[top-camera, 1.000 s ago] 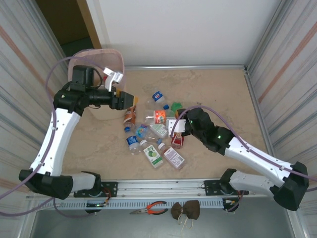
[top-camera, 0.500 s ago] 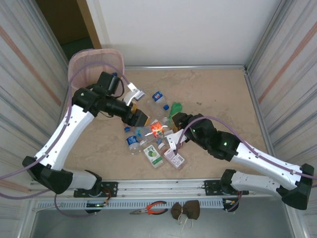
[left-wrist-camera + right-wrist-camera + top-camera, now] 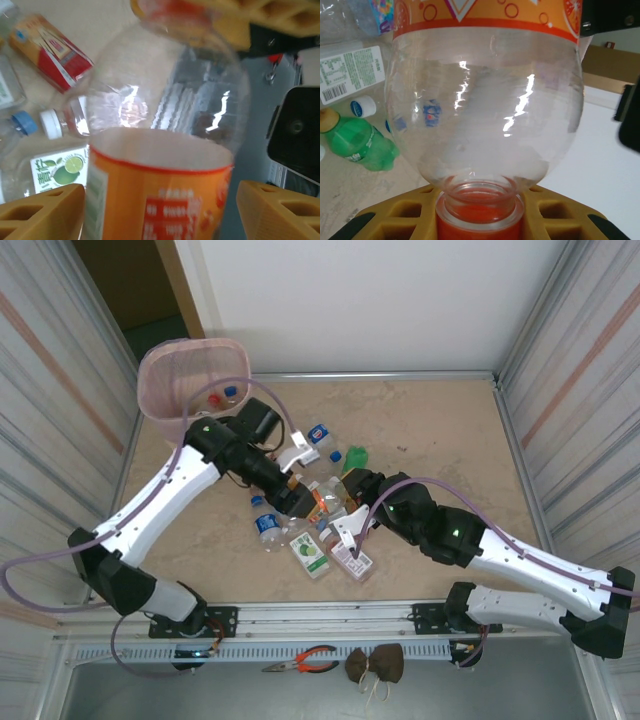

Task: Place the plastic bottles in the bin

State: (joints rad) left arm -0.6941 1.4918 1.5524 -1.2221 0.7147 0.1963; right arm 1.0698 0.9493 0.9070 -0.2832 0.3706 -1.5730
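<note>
There's the orange-labelled bottle (image 3: pixel 485 100) at centre frame, long axis strung between both: right end effector (image 3: pixel 480 215) clenched on its neck, left end effector (image 3: pixel 160 210) straddling the body, whether squeezing I cannot tell — bin (image 3: pixel 165 375) upper left, nearer the left one.

clear bottle with orange label (image 3: pixel 485 100): glossy, smooth transparent plastic | right gripper's yellow fingers (image 3: pixel 415 207): matt moulded plastic | pale pink rounded-square bin (image 3: pixel 170 370): mesh-like plastic | beige tabletop (image 3: pixel 440 440): matt, mottled, stone-like
</note>
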